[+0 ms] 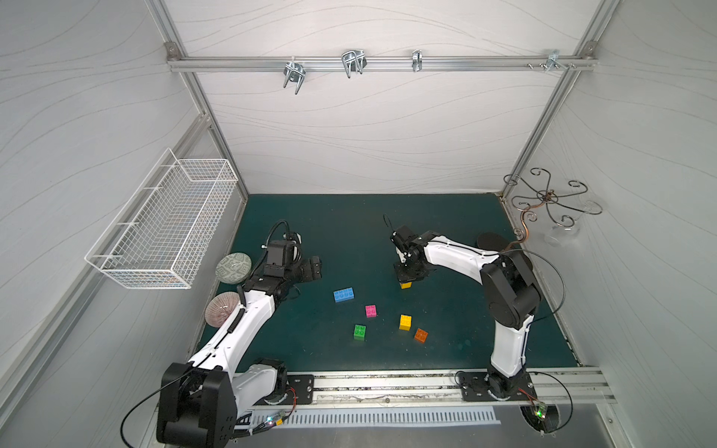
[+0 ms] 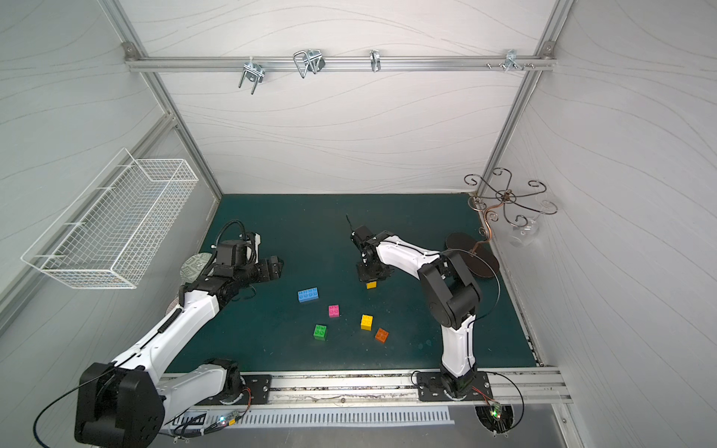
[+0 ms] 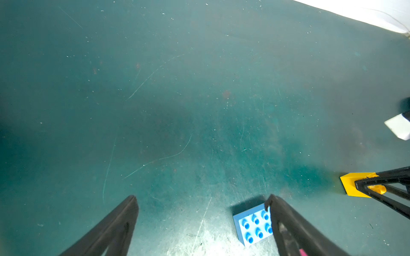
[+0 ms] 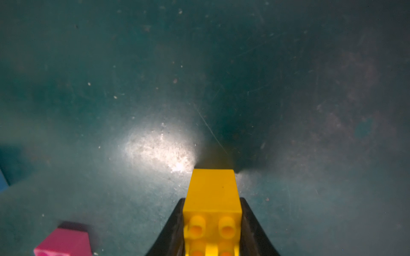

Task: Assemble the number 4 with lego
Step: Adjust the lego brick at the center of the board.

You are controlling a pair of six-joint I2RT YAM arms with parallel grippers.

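Now the right gripper (image 4: 211, 200) is clamped on a far yellow brick (image 4: 211, 186), while the left gripper (image 3: 200, 197) is apart; next, I think, a straight lift.

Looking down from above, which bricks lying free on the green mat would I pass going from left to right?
In a top view: blue brick → green brick → pink brick → loose yellow brick → orange brick. The held yellow brick, in the right gripper, lines up with the loose one, so it is left out.
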